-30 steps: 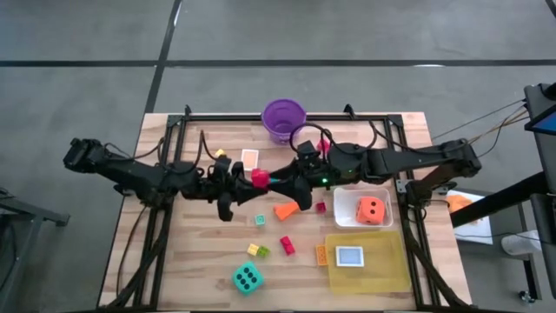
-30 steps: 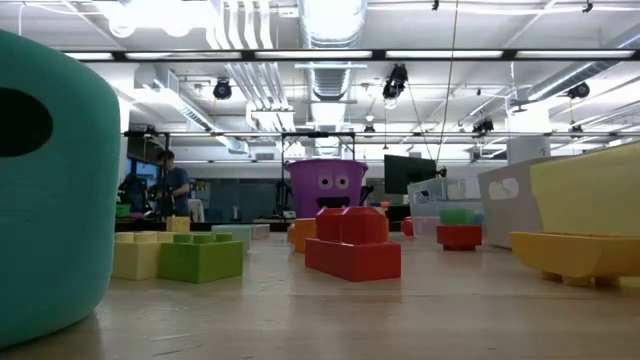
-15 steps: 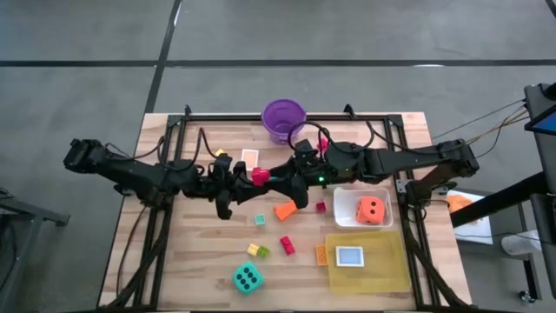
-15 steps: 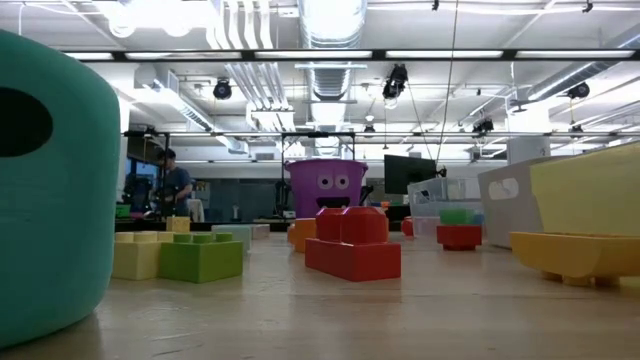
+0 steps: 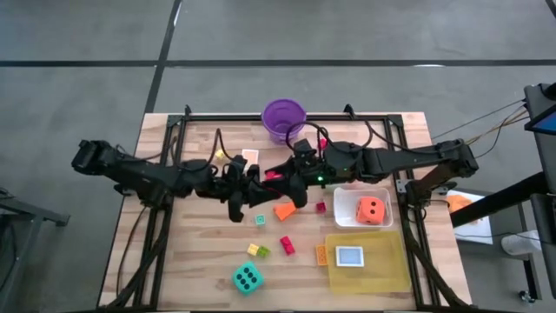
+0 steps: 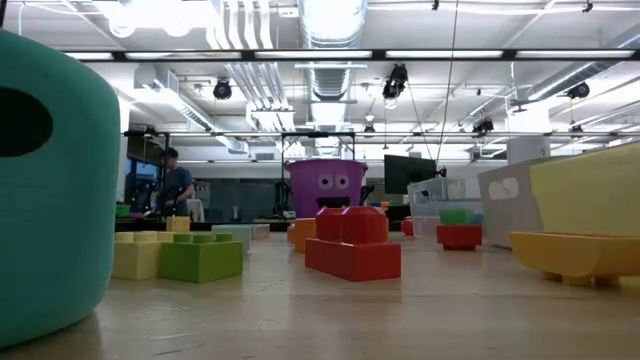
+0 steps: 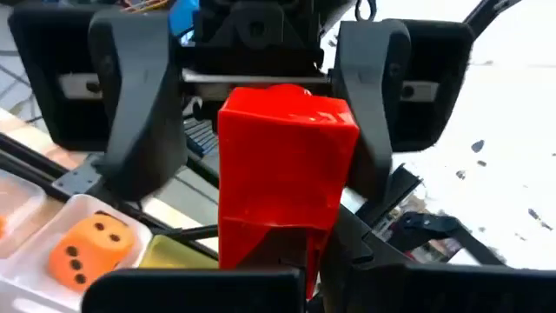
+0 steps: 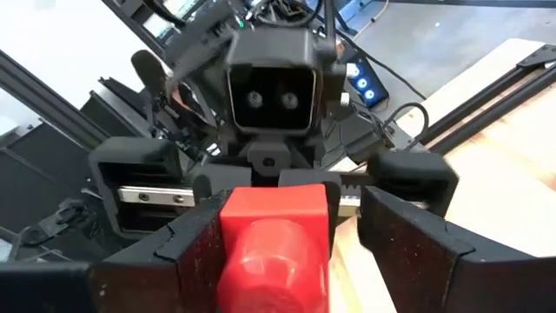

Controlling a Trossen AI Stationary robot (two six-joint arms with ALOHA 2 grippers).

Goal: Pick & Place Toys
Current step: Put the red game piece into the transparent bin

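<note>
Counted from above: two dark arms, meeting nose to nose over the middle of the bench (image 5: 191, 261); two dice, one teal die (image 5: 248, 278) near the front edge and one orange die (image 5: 371, 209) inside a single clear tub (image 5: 388, 196); one purple bucket (image 5: 284, 116) at the far edge; one yellow tray (image 5: 382, 265) holding one small card (image 5: 350, 256), with one small orange piece (image 5: 321, 255) beside the tray. Loose on the wood: one orange wedge (image 5: 284, 209), one small pink block (image 5: 321, 207), one red block (image 5: 287, 245), one yellow-and-green pair (image 5: 256, 250), one small green-edged piece (image 5: 259, 220), a second card (image 5: 250, 158) and one small yellow piece (image 5: 220, 154) behind the arms. Held in the air between the arms, above the bench and just behind the orange wedge: a second red brick (image 7: 282, 165), glossy, boxy, with a round stud on one end. Left end effector (image 5: 259, 179) pressed tight on one end of that brick. Right end effector (image 5: 280, 177) spread wide, one finger (image 7: 130, 113) on each side of the brick's other end, straddling it without clamping.
</note>
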